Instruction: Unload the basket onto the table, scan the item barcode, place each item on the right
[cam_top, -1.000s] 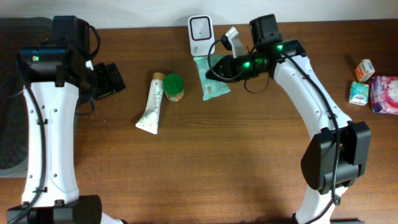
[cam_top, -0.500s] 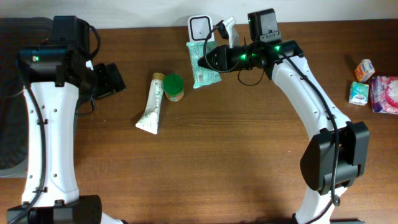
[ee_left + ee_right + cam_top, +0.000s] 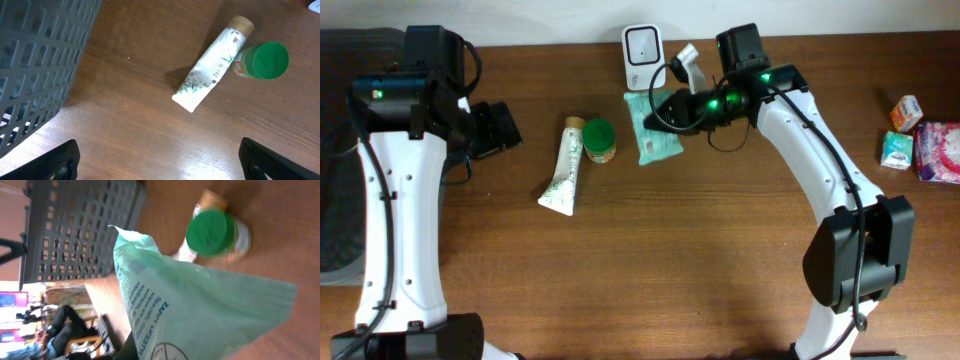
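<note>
1. While the right gripper (image 3: pixel 667 106) is clenched on one edge of the pale green packet (image 3: pixel 653 130), that packet sits just below the white scanner (image 3: pixel 642 52) at the far edge of the wooden table (image 3: pixel 720 260), its top end near the scanner's base.
2. From the right wrist camera the packet fills the lower part of the frame, with printed text on its face. It seems to be lifted off the wood, though neither view settles that.
3. The left gripper (image 3: pixel 496 128) hovers well to the left with its jaws released and wide, nothing between them. In its own wrist view the fingers (image 3: pixel 60 161) sit at the bottom corners over bare table.
4. A white tube (image 3: pixel 563 168) with a leaf print lies flat between the two arms, tan cap toward the far edge and crimped end toward the near side.
5. A small jar (image 3: pixel 600 140) with a green lid sits just beside the tube's cap end, to its right, near the packet's left edge.
6. A grey slatted basket (image 3: pixel 335 200) sits at the table's left edge, beside the left arm.
7. Several small boxes and packs (image 3: pixel 938 152) lie clustered at the far right, well apart from the scanner.
</note>
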You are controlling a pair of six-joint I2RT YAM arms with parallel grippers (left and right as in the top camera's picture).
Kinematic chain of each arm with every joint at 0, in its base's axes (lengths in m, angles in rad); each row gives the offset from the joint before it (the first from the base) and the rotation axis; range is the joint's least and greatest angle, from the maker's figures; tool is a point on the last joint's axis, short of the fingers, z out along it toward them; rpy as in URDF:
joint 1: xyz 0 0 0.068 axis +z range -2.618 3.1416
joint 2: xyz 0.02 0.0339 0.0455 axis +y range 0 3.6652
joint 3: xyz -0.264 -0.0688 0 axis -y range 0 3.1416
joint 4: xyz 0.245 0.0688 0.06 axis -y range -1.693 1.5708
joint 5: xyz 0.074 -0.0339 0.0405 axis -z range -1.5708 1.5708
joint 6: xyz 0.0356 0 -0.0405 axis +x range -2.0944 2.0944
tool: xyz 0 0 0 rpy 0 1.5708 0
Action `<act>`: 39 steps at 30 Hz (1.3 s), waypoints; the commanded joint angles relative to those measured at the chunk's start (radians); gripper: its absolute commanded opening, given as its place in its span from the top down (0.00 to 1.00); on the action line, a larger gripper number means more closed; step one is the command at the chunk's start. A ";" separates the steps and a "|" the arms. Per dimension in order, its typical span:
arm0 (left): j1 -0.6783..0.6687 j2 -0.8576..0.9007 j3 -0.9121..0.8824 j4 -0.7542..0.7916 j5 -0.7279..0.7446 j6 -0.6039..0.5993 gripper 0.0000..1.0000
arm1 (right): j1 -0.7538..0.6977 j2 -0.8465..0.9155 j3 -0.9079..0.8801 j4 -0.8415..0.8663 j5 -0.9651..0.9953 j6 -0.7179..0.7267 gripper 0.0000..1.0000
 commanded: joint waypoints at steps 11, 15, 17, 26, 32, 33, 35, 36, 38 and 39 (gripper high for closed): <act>0.007 -0.018 0.000 -0.002 -0.008 -0.005 0.01 | 0.005 -0.039 0.012 0.122 0.084 -0.080 0.96; 0.007 -0.018 0.000 -0.002 -0.008 -0.005 0.01 | 0.005 -0.039 0.012 0.135 0.080 -0.079 0.96; 0.007 -0.018 0.000 -0.002 -0.008 -0.005 0.01 | 0.005 -0.039 0.012 0.127 0.080 -0.080 0.96; 0.007 -0.018 0.000 -0.002 -0.008 -0.005 0.01 | 0.006 -0.038 0.012 0.027 0.300 0.019 0.96; 0.007 -0.018 0.000 -0.002 -0.008 -0.005 0.01 | 0.082 -0.037 0.012 -0.195 1.098 0.371 0.96; 0.007 -0.018 0.000 -0.002 -0.008 -0.005 0.01 | 0.100 -0.037 0.012 -0.217 1.179 0.383 0.96; 0.007 -0.018 0.000 -0.002 -0.008 -0.005 0.01 | 0.134 -0.031 0.012 -0.235 1.295 0.382 0.96; 0.007 -0.018 0.000 -0.002 -0.008 -0.005 0.01 | 0.147 -0.014 0.011 -0.246 1.363 0.382 0.96; 0.007 -0.018 0.000 -0.002 -0.008 -0.005 0.01 | 0.156 0.027 0.006 -0.258 1.433 0.382 0.96; 0.007 -0.018 0.000 -0.002 -0.008 -0.005 0.01 | 0.156 0.069 0.005 -0.272 1.442 0.380 0.96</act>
